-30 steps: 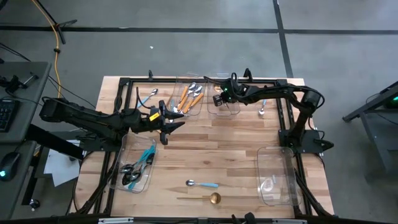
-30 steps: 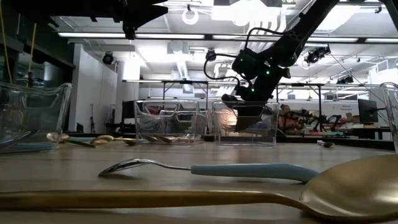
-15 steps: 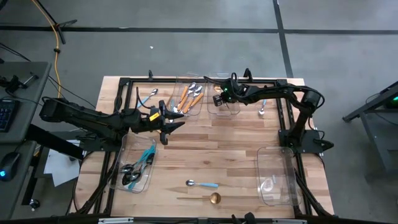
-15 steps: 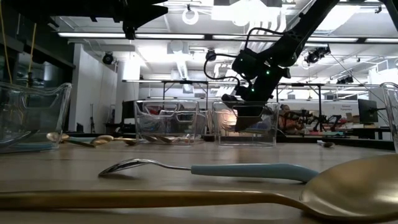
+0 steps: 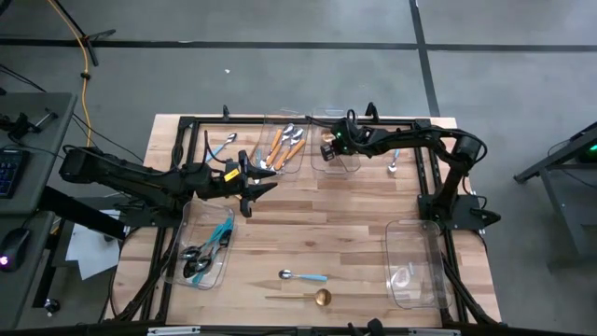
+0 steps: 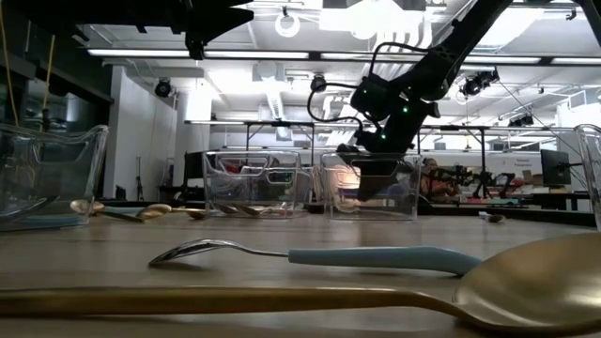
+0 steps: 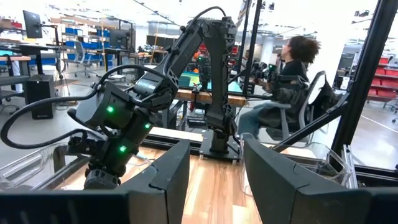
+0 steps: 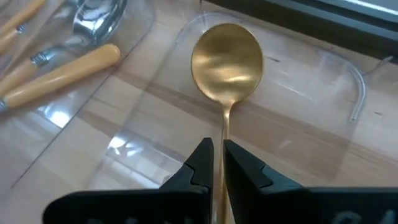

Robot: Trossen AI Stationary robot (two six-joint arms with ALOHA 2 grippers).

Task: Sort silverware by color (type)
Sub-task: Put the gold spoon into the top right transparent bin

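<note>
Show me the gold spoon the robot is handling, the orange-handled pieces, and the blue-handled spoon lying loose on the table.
gold spoon [image 8: 226, 55], right wrist view, on its bowl.
orange-handled pieces [image 8: 68, 70], right wrist view, on one handle.
blue-handled spoon [image 6: 376, 258], low view, on its handle.

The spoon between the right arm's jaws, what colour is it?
Gold all over; the spoon shows best in the right wrist view.

The right gripper [image 8: 217, 163] pinches a gold spoon [image 8: 226, 62] by its handle inside a clear bin [image 8: 348, 87]. Orange-handled utensils [image 8: 59, 68] lie in the neighbouring bin.
</note>
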